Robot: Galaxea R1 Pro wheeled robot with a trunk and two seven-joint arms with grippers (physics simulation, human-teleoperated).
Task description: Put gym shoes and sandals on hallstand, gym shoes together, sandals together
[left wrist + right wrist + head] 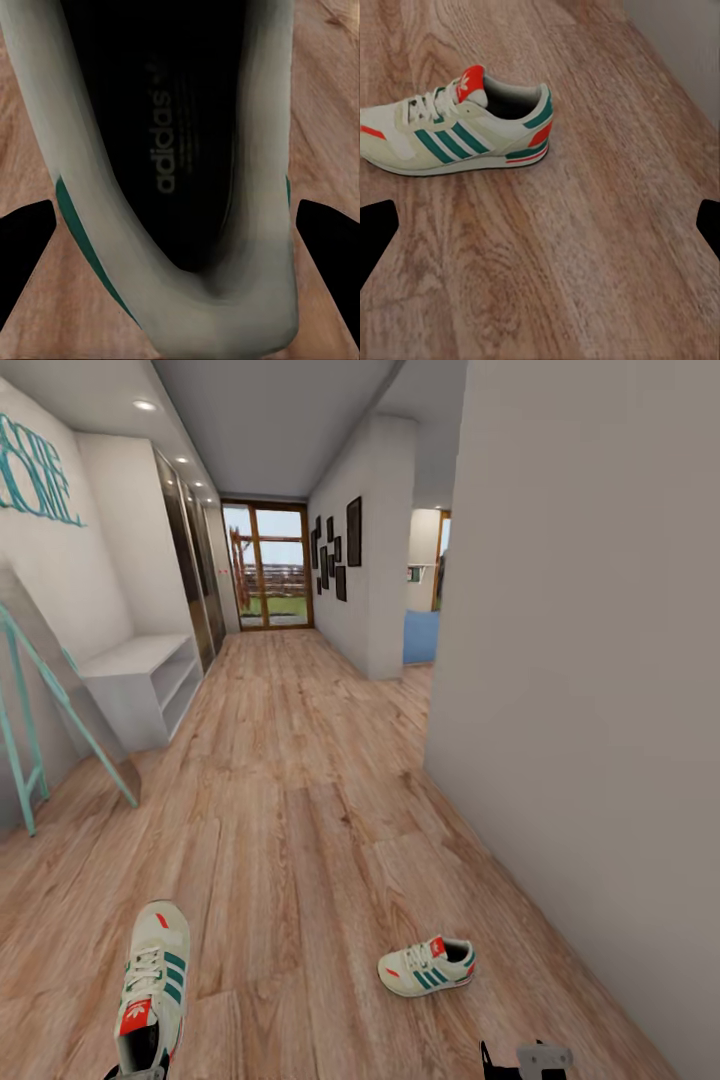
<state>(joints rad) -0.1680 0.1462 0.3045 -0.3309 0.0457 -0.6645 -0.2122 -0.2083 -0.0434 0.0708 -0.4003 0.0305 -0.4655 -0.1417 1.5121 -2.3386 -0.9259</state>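
Left gripper [180, 225] is spread around the heel of one shoe [153, 985], holding it up off the floor. The other shoe [428, 965] lies on the floor [300, 810], right gripper [540, 225] open above it. Rack [150, 685] sits well down the corridor.

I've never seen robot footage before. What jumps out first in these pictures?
Two cream sneakers with green stripes in a corridor with a wooden floor: the left sneaker is at the near left, where the left gripper holds it up by the heel, and the right sneaker lies alone near the right wall. Farther down on the left stands a pale shoe rack.
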